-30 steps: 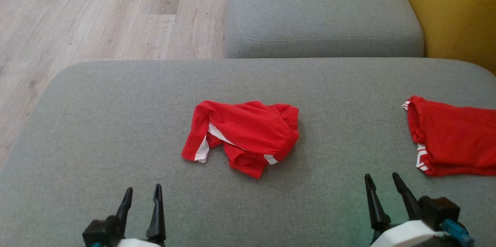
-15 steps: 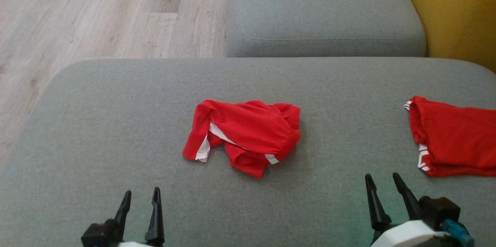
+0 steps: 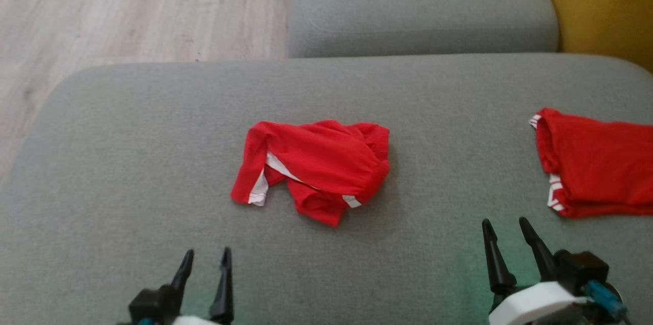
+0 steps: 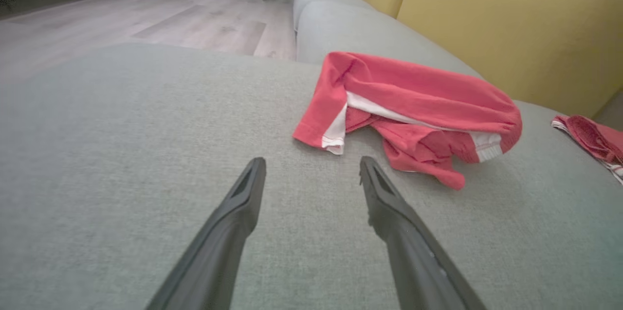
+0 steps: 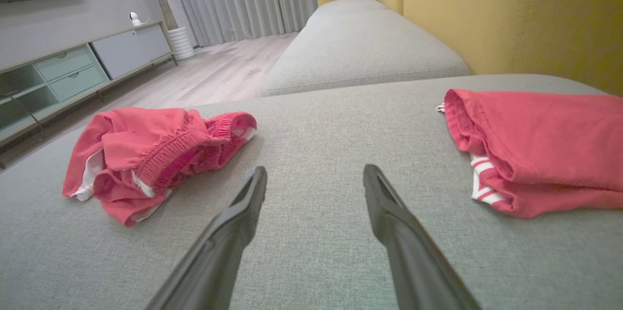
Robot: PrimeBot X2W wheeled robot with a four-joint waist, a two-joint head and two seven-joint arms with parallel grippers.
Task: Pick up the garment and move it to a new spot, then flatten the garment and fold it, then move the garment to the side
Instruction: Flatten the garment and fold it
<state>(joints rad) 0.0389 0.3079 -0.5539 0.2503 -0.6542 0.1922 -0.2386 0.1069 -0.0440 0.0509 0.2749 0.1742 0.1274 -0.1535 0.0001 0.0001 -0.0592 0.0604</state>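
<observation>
A grey sofa cushion (image 3: 127, 151) carries the crumpled red garment (image 3: 316, 167) at its middle and a second red garment (image 3: 597, 161) far right. The left end effector (image 3: 208, 252) and right end effector (image 3: 504, 221) hover apart from both, fingers spread, empty.

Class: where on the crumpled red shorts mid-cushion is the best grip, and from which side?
Probably the white-trimmed leg hem at the near-left corner of the crumpled red shorts, approached from the near side by the left gripper: that edge sticks out free, just ahead of it.
</observation>
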